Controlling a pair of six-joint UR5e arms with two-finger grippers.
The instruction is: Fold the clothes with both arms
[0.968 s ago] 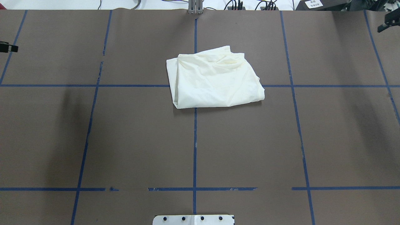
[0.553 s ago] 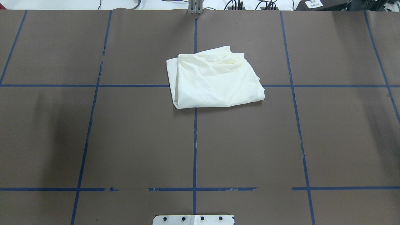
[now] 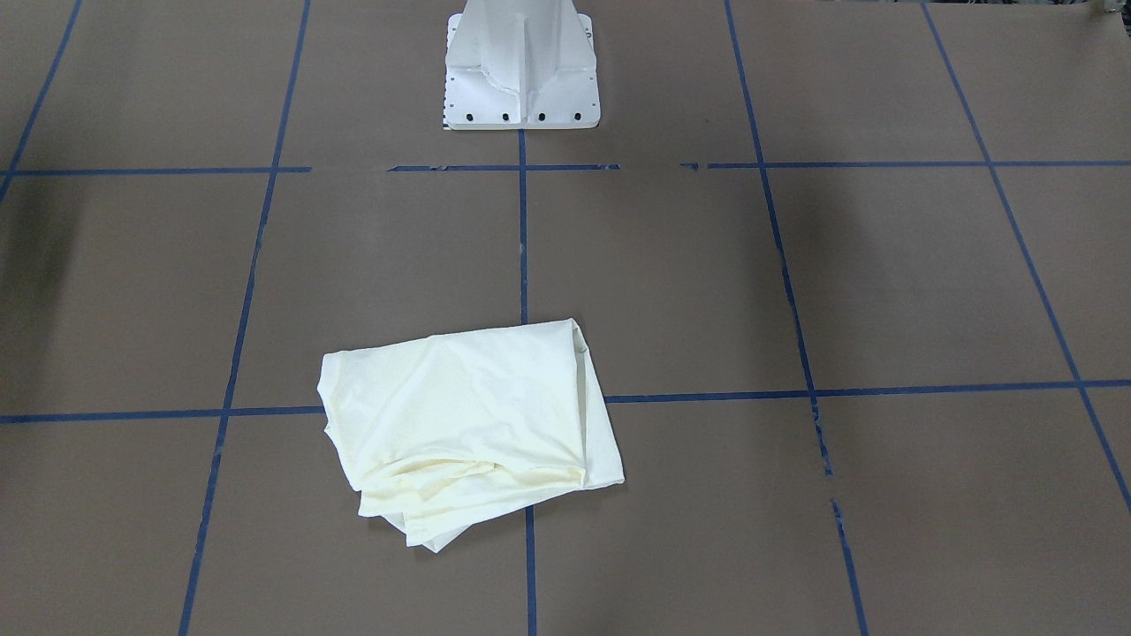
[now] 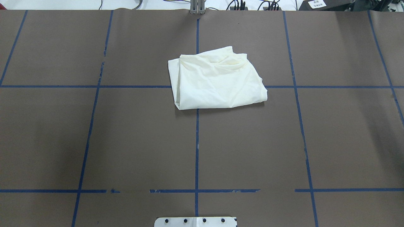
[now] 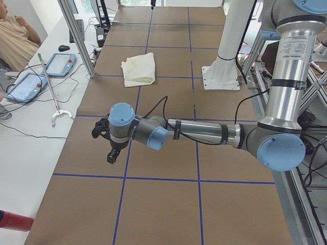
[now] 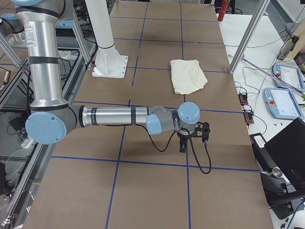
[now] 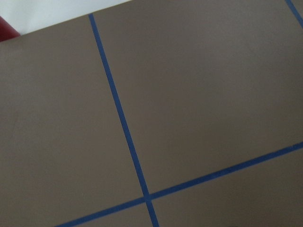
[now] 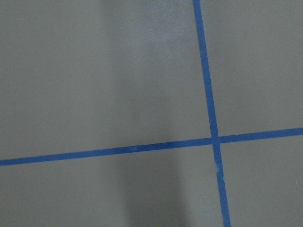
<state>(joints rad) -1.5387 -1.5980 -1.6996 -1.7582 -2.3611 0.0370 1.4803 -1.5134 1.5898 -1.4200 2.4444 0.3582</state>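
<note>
The cream-white shirt (image 4: 216,81) lies folded in a rough rectangle, plain side up, on the brown table just beyond the centre. It also shows in the front view (image 3: 468,415), the left side view (image 5: 139,69) and the right side view (image 6: 188,75). No print shows. My left gripper (image 5: 104,143) hangs over the table's left end, far from the shirt. My right gripper (image 6: 194,138) hangs over the right end, also far from it. Both show only in the side views, and both are open. The wrist views show only bare table and blue tape, plus a white surface and a red object past the table's edge in the left one.
The white pedestal base (image 3: 521,66) stands at the robot's side of the table. Blue tape lines (image 4: 197,148) grid the brown cover. A side desk holds tablets (image 5: 30,84) and a grabber stick (image 5: 51,87), with a person (image 5: 15,38) seated there. Frame posts (image 6: 248,38) stand at the table's edge.
The black gripper tips at the overhead view's left and right edges have moved out of view. Their shadows on the table have drifted outward and faded. The shirt has not moved.
</note>
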